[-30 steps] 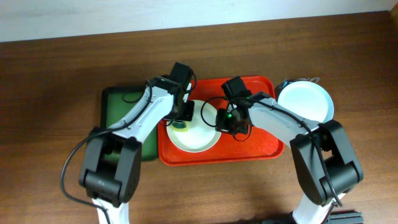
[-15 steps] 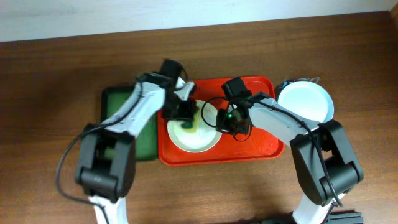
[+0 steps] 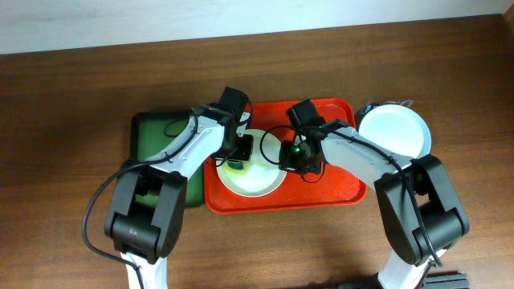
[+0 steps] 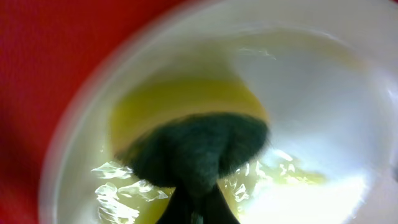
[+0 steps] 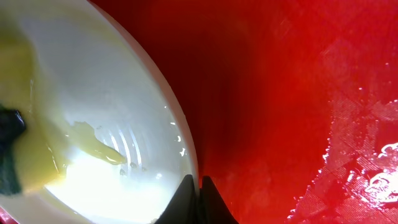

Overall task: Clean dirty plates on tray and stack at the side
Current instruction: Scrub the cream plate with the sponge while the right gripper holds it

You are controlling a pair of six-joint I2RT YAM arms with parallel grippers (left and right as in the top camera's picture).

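A cream-white plate (image 3: 257,178) with yellowish smears lies on the red tray (image 3: 337,189). My left gripper (image 3: 238,152) is shut on a yellow sponge with a dark green scouring side (image 3: 234,165) and presses it on the plate's left part. In the left wrist view the sponge (image 4: 199,146) sits on the wet, smeared plate (image 4: 311,93), held by the gripper (image 4: 198,202). My right gripper (image 3: 294,156) is shut on the plate's right rim; the right wrist view shows the gripper (image 5: 198,186) pinching the rim (image 5: 189,155). A white plate (image 3: 393,131) lies to the right of the tray.
A dark green tray (image 3: 152,132) lies against the red tray's left side, under my left arm. A bluish edge (image 3: 363,108) shows at the white plate's upper left. The brown table (image 3: 64,120) stretches out on both sides.
My left arm swung left and back again, rubbing the sponge over the plate's left part. My right gripper has kept its hold on the rim and has not moved.
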